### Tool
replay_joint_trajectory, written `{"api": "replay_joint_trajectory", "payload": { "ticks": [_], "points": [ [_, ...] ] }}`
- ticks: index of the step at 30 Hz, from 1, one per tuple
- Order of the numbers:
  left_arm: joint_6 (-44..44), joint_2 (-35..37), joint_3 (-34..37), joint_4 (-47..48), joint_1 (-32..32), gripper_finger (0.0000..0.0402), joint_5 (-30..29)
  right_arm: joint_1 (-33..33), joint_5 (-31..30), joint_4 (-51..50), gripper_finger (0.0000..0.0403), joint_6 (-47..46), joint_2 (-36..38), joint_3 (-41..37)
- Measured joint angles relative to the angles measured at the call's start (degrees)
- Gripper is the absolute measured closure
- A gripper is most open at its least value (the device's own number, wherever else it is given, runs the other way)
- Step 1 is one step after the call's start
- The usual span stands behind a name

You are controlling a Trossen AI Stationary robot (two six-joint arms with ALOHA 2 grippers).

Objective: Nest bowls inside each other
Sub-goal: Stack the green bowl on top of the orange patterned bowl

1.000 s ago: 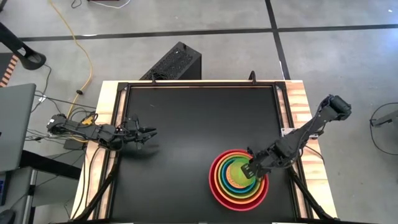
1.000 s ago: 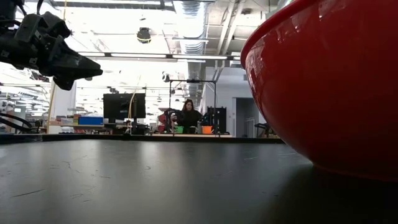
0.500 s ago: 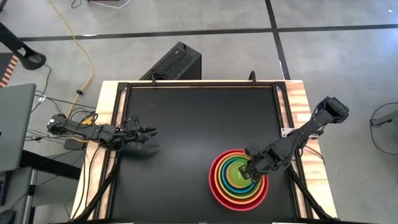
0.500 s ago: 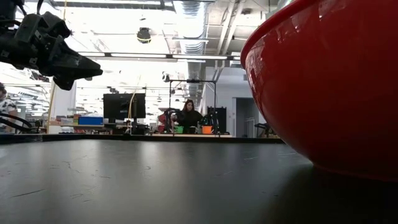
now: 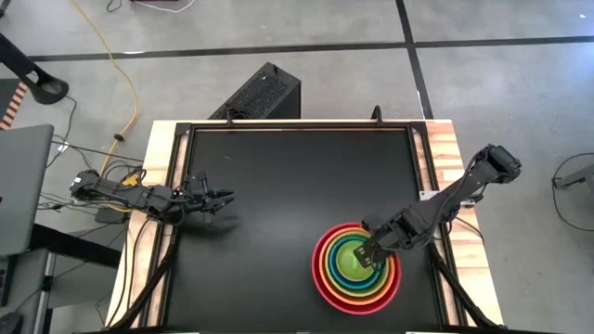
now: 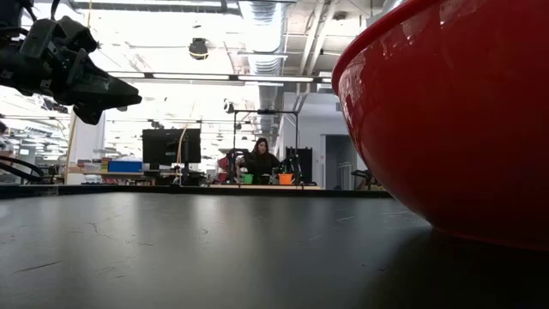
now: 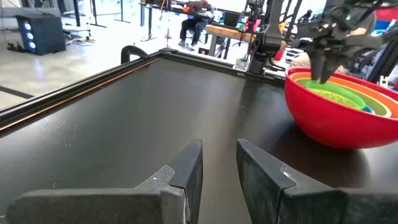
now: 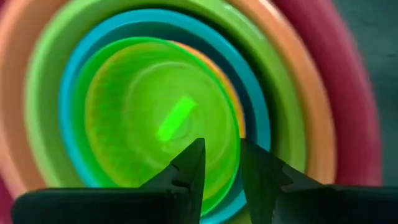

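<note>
The bowls sit nested in one stack (image 5: pixel 356 263) near the table's front right, resting on the large red one (image 6: pixel 446 112). Inside it come the orange (image 8: pixel 311 112), lime green (image 8: pixel 43 68) and blue (image 8: pixel 68 93) rims, then a sliver of yellow (image 8: pixel 233 102). The smallest green bowl (image 8: pixel 155 118) lies in the middle. My right gripper (image 8: pixel 221 152) hangs open over that bowl's rim, pointing steeply down with the rim between its fingers. My left gripper (image 7: pixel 219 155) waits level at the table's left edge, open and with nothing in it.
The black tabletop (image 5: pixel 278 186) has free room across its middle and left. A wooden frame (image 5: pixel 445 148) borders it. A black box (image 5: pixel 260 93) stands beyond the far edge, and a laptop (image 5: pixel 23 186) lies off to the left. A person (image 6: pixel 260 159) sits far back in the room.
The smallest green bowl has settled into the middle of the stack. It now covers the speckled yellow bowl's inside, which still showed a second ago. My right gripper has stayed over the stack's centre.
</note>
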State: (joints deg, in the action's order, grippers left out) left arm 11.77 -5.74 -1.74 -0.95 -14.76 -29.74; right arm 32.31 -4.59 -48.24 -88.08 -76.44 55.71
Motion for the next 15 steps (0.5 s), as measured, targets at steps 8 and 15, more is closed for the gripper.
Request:
{"api": "replay_joint_trajectory", "payload": {
  "ticks": [8,15],
  "points": [
    [0.0,0.0,0.0,0.0,0.0,0.0315,0.0,-3.2,-0.3,-5.0,0.0285,11.0,0.0,8.3],
    [1.4,0.0,0.0,0.0,0.0,0.0315,0.0,-7.4,-0.5,-9.8,0.0285,22.0,0.1,11.4]
  ]
}}
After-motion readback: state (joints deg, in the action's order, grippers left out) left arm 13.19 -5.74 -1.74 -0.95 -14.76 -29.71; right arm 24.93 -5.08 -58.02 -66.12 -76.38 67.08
